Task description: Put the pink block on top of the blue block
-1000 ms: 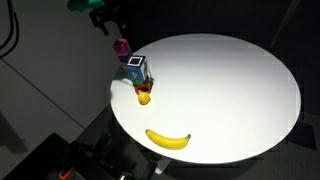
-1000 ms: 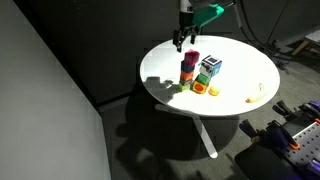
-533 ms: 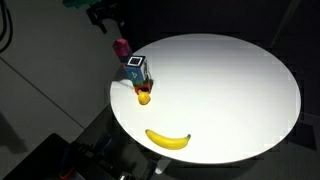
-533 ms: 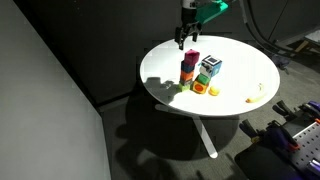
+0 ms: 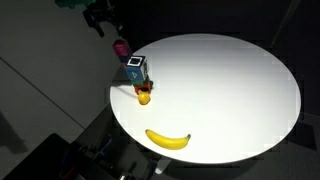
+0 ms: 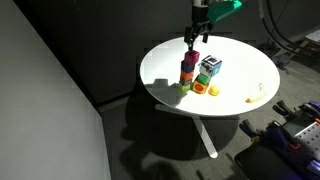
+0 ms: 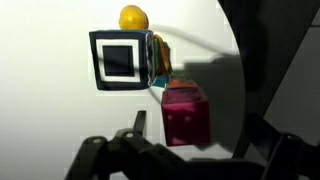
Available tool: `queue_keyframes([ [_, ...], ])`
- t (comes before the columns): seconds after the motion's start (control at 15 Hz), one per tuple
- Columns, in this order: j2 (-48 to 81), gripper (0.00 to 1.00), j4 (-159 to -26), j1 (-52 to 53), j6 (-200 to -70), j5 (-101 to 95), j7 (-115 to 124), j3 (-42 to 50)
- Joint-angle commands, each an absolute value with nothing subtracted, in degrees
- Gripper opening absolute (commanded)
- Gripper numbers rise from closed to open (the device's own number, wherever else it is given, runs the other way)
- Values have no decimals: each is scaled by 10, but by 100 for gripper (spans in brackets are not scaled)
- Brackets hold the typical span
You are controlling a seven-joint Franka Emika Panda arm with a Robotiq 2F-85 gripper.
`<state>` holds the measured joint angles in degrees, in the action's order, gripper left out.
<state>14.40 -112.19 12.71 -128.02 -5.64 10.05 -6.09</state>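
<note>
The pink block [image 6: 191, 57] sits on top of a short stack of small pieces near the edge of a round white table [image 6: 240, 60]. The pieces under it are blue, orange and green. In the wrist view the pink block [image 7: 185, 112] fills the lower middle of the frame. An orange-red piece [image 7: 168, 82] peeks out from beneath its upper left corner.

The gripper [image 6: 192, 40] hangs straight above the stack, clear of the pink block with a gap between them. In the wrist view its two dark fingers [image 7: 100, 152] stand spread wide at the bottom corners of the frame, with nothing held between them. A teal-green part of the arm [image 6: 218, 7] shows above the gripper.

Just beside the stack stands a lower dark blue box [image 7: 122, 60] with a square white label on its top face. In an exterior view the box [image 5: 136, 70] stands close in front of the pink block [image 5: 121, 47], at the table's rim. A small yellow-orange ball [image 5: 144, 97] lies just beside the box, on the side away from the pink block. A yellow banana [image 5: 168, 139] lies well apart from this group, near the table's edge. The room around the table is dark.
</note>
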Motion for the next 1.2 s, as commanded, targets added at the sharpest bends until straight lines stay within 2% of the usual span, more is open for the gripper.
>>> queue_keyframes([
  [0.0, 91, 100, -1179, 112, -1281, -32, 97, -67],
  [0.73, -3, 100, -1315, 94, -1356, 2, 120, -65],
  [1.13, -42, 100, -1339, 86, -1346, 4, 113, -65],
])
